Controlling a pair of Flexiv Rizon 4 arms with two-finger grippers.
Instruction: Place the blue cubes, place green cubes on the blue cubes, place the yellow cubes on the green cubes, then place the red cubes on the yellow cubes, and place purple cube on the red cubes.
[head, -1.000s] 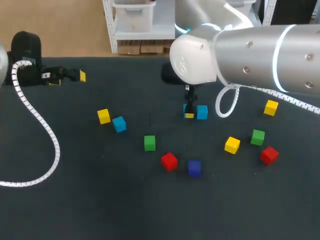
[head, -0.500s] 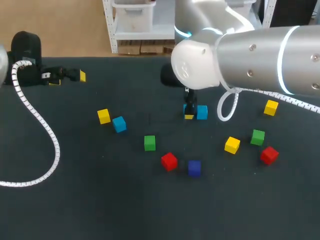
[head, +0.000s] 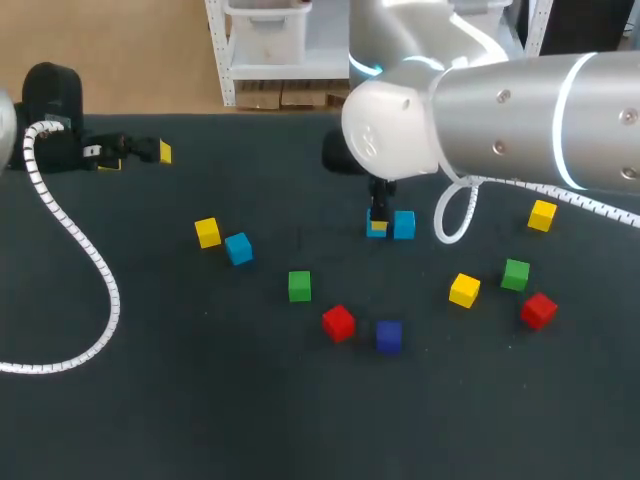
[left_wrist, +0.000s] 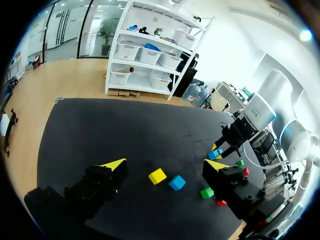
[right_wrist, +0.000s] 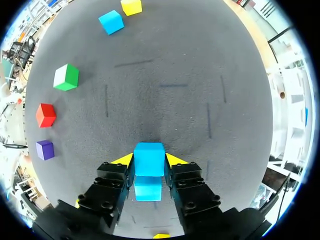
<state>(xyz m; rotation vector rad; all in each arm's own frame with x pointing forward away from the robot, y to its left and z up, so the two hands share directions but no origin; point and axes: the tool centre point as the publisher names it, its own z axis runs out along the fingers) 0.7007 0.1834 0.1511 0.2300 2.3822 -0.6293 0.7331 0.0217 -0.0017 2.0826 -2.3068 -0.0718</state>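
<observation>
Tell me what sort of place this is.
Probably a robotics lab bench set up for block stacking: a dark table bearing a red cube, a purple cube and others, and the right arm, its gripper shut on a blue cube.

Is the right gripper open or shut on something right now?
Shut on a blue cube: in the right wrist view the right gripper touches it with a yellow tip on each side.
</observation>
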